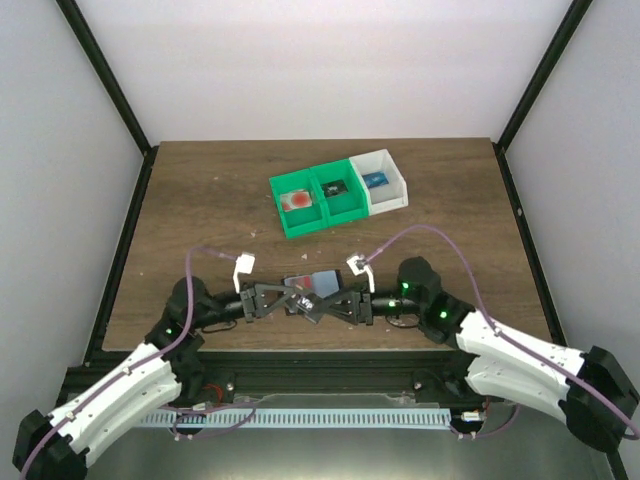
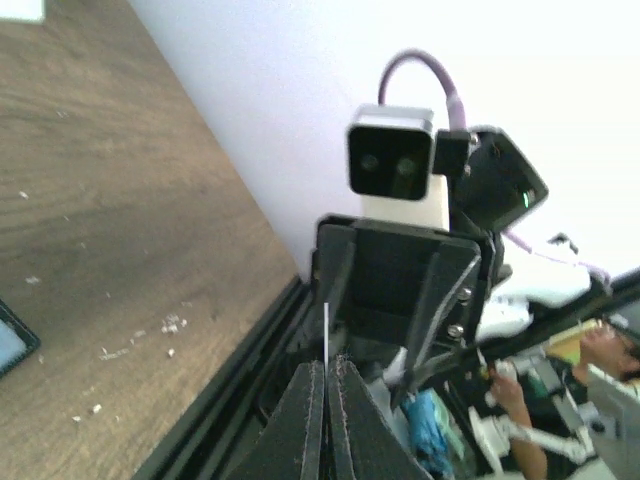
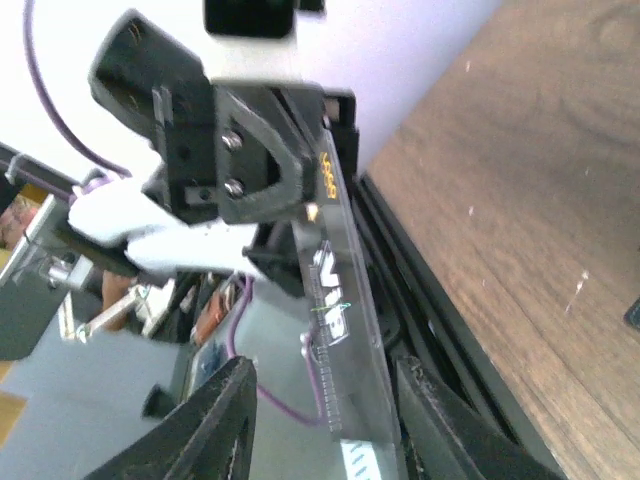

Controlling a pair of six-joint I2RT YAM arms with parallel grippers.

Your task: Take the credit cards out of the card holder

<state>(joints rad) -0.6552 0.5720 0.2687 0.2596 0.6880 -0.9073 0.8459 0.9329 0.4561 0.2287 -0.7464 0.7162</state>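
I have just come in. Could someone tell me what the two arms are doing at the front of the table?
The two arms meet over the near side of the table with one thin card between them. The left gripper is shut on the card, while the right gripper stands open around its other end. It looks like a handover. The card holder lies on the table just beyond them. Further back, a red card lies in the green bin.

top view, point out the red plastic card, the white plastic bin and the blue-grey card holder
red plastic credit card (image 1: 298, 201), top view, middle of its face
white plastic bin (image 1: 390, 199), top view, its front wall
blue-grey flat card holder (image 1: 322, 279), top view, its exposed panel
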